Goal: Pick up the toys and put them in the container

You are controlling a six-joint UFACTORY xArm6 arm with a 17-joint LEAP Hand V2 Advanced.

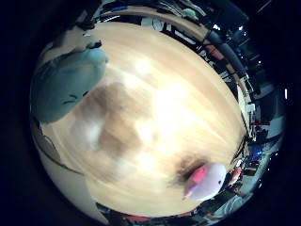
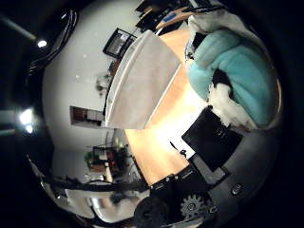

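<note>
A teal plush toy [image 2: 233,62] fills much of the right thumb side palm view, close against the palm. White and black patches show on it. The same teal toy [image 1: 68,80] shows at the edge of the right little finger side palm view, high above the wooden table [image 1: 150,104]. A small pink and white toy [image 1: 205,177] lies on the table near its edge, away from the hand.
A large pale container stands on the wooden table. Shelves and room clutter [image 1: 240,66] ring the table's far edge. Dark shadow patches [image 1: 108,118] lie on the tabletop under the hand.
</note>
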